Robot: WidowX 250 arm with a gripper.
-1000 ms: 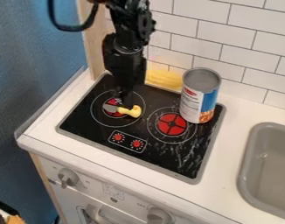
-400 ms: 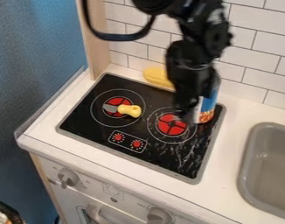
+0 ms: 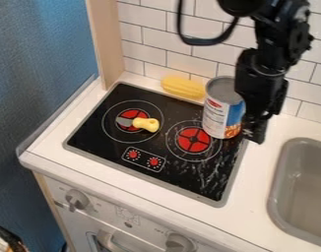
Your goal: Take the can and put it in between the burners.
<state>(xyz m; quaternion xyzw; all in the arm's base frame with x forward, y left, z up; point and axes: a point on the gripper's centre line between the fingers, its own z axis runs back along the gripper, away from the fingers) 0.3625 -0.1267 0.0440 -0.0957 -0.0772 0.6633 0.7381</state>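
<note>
Can (image 3: 222, 109) upright at two o'clock on the black stove (image 3: 160, 186), folks, and its base sits right by the red burner (image 3: 193, 140) at three o'clock, not in between the two! And there's the hand (image 3: 255, 132), hanging low at four o'clock from the can, the arm (image 3: 275, 42) dropping in from the one o'clock edge of the view. Is it spread or pressed together? I can't tell from here, nor whether it touches the can, but it does cover a little of that blue side!

Over to ten o'clock on the stove, the other burner (image 3: 131, 114) has a small knife (image 3: 147, 124) lying across it, yellow handle pointing to three o'clock. Up at one o'clock, behind the stove, lies the yellow corn (image 3: 182, 86), near the can. Two red dials (image 3: 154, 161) at seven o'clock, and out at four o'clock, a grey sink (image 3: 301, 197) set into the white surface (image 3: 258, 197), well apart from the corn
</note>
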